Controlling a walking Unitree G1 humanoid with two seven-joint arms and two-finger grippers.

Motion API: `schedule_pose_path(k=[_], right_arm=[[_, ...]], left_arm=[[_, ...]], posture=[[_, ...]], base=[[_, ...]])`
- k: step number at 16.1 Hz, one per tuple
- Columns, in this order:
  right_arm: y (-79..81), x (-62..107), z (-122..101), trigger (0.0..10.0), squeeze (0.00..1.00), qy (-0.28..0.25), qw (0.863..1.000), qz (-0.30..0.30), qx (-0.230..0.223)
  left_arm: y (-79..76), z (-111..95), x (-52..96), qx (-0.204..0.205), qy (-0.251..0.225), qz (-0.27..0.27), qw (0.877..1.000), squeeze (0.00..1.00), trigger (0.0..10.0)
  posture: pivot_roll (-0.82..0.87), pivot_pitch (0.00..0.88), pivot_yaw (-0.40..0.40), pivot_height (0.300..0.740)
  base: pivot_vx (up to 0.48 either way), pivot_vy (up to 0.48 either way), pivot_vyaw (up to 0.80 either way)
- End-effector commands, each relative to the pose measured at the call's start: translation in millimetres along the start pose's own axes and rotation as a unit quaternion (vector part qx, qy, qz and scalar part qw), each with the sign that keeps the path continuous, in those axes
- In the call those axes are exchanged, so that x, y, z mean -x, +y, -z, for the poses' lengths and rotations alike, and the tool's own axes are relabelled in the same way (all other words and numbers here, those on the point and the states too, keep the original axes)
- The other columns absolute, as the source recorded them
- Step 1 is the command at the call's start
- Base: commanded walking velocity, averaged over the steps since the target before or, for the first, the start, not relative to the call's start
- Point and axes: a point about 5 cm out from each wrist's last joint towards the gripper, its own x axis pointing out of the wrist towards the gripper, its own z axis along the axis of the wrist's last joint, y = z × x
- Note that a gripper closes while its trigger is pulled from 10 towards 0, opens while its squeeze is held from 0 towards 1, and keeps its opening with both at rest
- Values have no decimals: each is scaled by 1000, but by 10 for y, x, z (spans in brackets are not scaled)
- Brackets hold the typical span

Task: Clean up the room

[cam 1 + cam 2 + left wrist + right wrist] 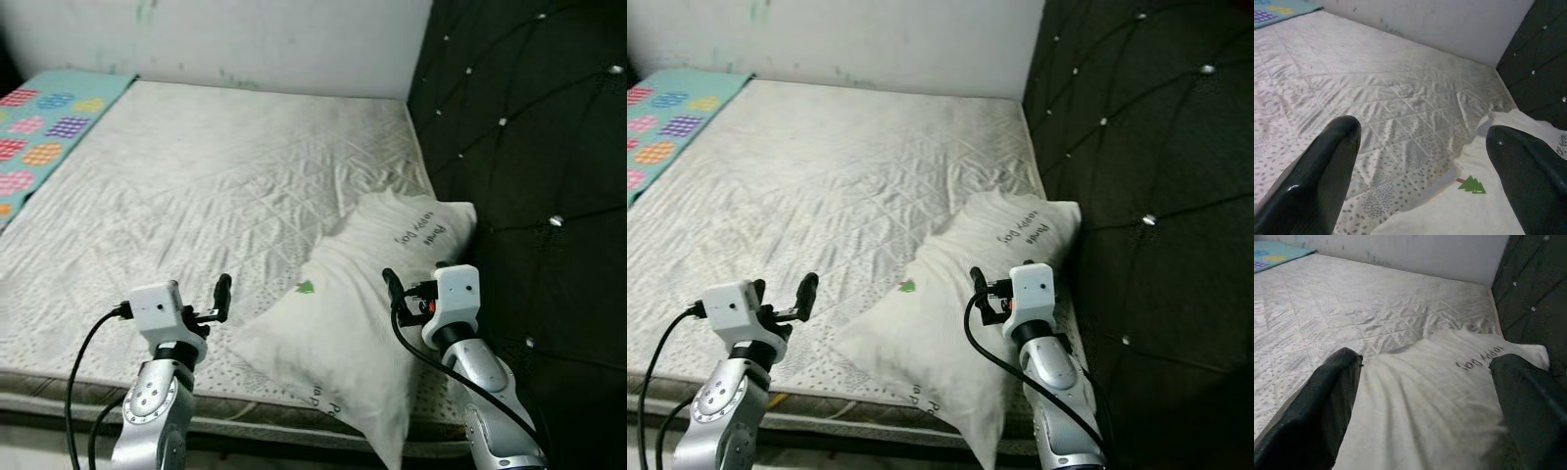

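A white pillow (358,313) with a small green tree mark and dark lettering lies askew on the bed's right side, one corner hanging over the near edge. My left gripper (1422,132) is open and hovers above the mattress, just left of the pillow's near-left corner (1469,210). My right gripper (1425,362) is open too, held over the pillow (1420,401) at its right side, close to the headboard. Nothing sits between either pair of fingers.
The quilted grey-white mattress (196,186) stretches ahead to a pale wall (245,39). A dark tufted headboard (529,147) stands along the right. A turquoise blanket (39,127) with coloured patches lies at the far left. The bed's near edge (255,406) runs below my arms.
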Motion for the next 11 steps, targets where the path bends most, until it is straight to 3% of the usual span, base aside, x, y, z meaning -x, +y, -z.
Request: schedule_pose_path(k=[1, 9, 11], right_arm=[[4, -10, -9, 10000, 0, -1, 1000, -4, 4], [22, -8, 14, 10000, 0, 4, 1000, -8, 0], [44, 6, 112, 10000, 0, 34, 999, -13, 0]], left_arm=[[20, 14, 13, -3, 5, -5, 1000, 0, 10000], [32, 9, 8, -5, 7, -7, 1000, 0, 10000], [59, 40, 9, -1, 18, -12, 1000, 0, 10000]], posture=[[-92, 58, -28, 740], [-91, 68, -26, 740], [-91, 71, -26, 740]], base=[[0, 0, 0], [0, 0, 0], [0, 0, 0]])
